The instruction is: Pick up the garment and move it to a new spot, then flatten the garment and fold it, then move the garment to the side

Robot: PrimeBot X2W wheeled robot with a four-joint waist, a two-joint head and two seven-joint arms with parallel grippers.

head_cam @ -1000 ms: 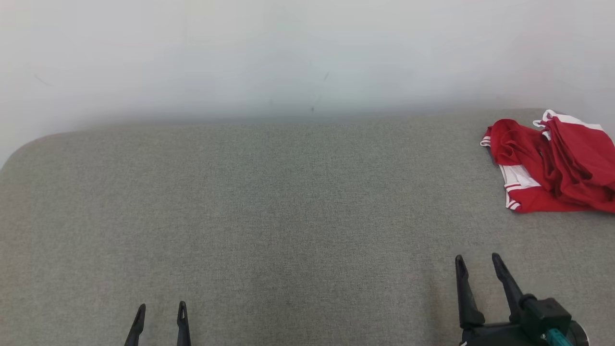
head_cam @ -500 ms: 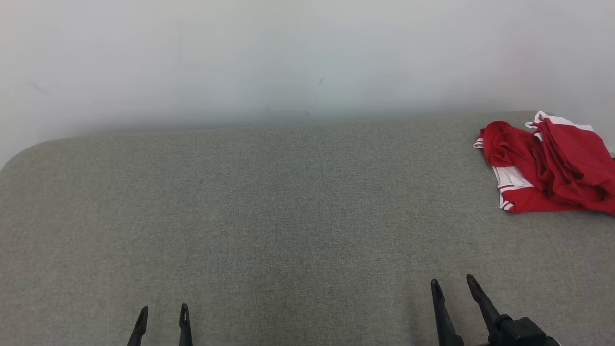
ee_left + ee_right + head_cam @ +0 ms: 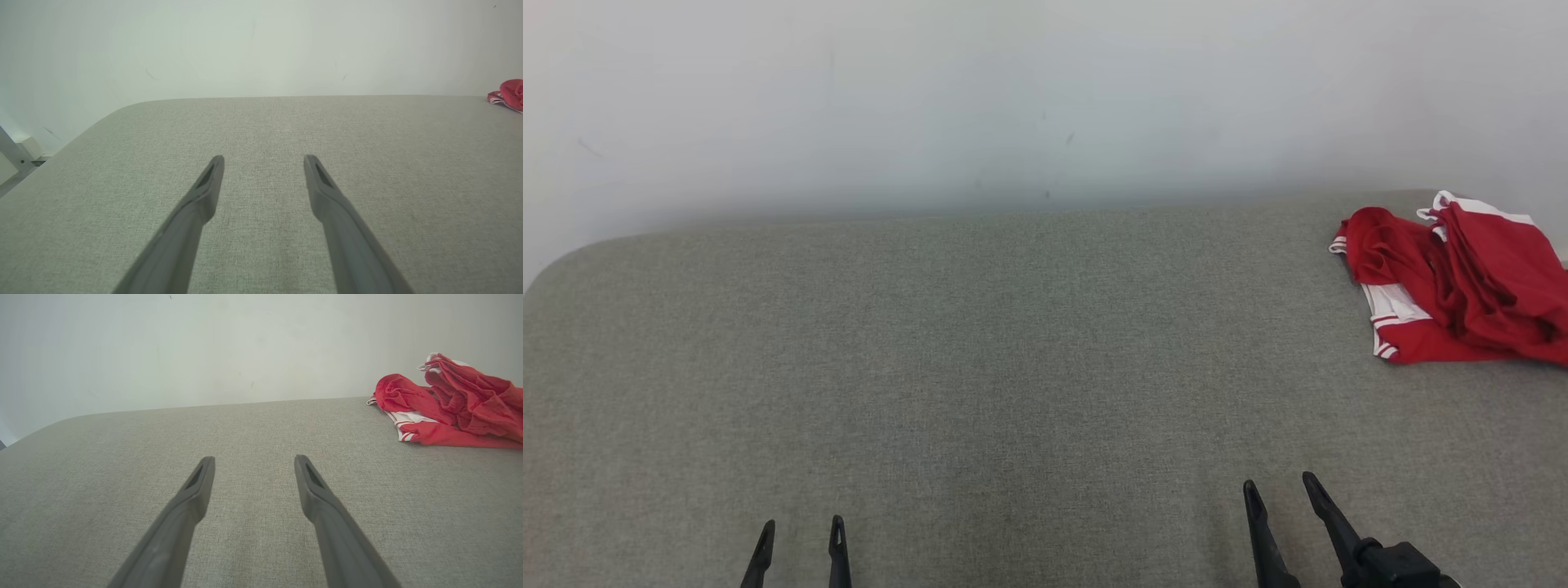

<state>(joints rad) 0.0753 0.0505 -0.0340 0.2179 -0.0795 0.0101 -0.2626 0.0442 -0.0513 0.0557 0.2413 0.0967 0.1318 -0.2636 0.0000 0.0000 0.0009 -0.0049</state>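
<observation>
Garment (image 3: 1454, 286) bunched at the far right of the padded surface (image 3: 1013, 367), wall (image 3: 1013, 98) rising behind the surface's far edge, left gripper (image 3: 802, 525) over the near left, right gripper (image 3: 1278, 481) over the near right, nearer than the garment, well apart from it.

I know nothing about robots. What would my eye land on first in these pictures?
The crumpled red garment with white trim stands out, bunched at the far right of the grey fabric-covered table, close to the pale wall. Along the near edge, two pairs of dark fingers point up: the left gripper and the right gripper, both open and holding nothing.
</observation>
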